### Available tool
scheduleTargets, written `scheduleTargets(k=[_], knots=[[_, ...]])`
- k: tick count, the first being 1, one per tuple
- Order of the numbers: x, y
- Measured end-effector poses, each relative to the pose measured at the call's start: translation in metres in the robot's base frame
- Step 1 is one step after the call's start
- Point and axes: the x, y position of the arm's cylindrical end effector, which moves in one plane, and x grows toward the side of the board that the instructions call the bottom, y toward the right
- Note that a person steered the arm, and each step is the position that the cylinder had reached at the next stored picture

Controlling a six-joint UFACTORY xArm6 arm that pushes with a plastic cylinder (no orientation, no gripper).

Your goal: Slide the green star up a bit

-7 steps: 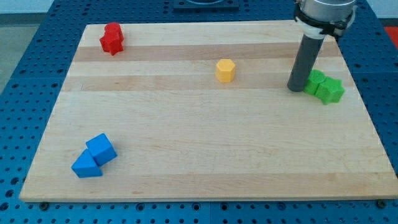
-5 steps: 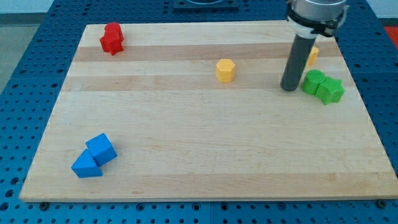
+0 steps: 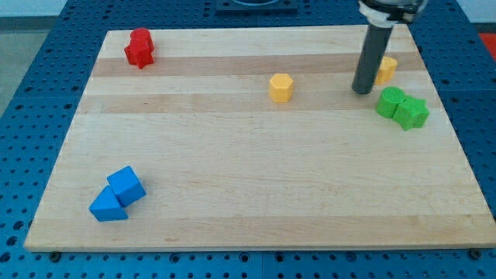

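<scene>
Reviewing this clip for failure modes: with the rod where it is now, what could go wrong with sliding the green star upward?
1. My tip sits up and to the view's left of the green star, not below it, so a push from here would likely send it right or down.
2. A second green block touches the star; circling below may disturb both.
3. A yellow block lies just above, partly hidden by the rod; the star could bump it.

my tip moved up-left, off green blocks

2 green blocks, 2 blue, 2 yellow — 2 red
</scene>
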Motion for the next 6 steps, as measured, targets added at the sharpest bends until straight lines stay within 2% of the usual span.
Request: scheduleTargets(k=[1, 3, 6], knots=[[-0.007, 0.031], [-0.054, 0.064], [-0.061, 0.018]])
